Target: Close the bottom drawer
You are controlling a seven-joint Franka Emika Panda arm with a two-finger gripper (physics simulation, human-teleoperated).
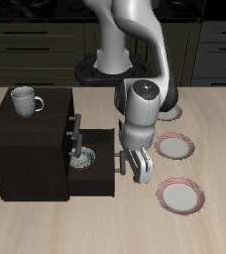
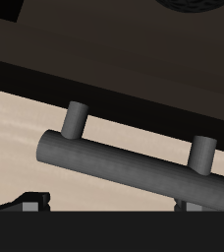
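The bottom drawer (image 1: 93,164) stands pulled out from the cabinet (image 1: 31,149) at the left of the exterior frame, and its open tray holds a bowl (image 1: 81,160). The gripper (image 1: 133,164) sits right against the drawer front, filling the gap beside it at frame centre; in the wrist view the handle (image 2: 134,165) fills the view, with pale table showing behind it. To the lower right, two plates (image 1: 174,147) (image 1: 179,194) lie on the table (image 1: 219,129), apart from each other, with bare wood between and around them. A mug (image 1: 26,100) stands on the cabinet top.
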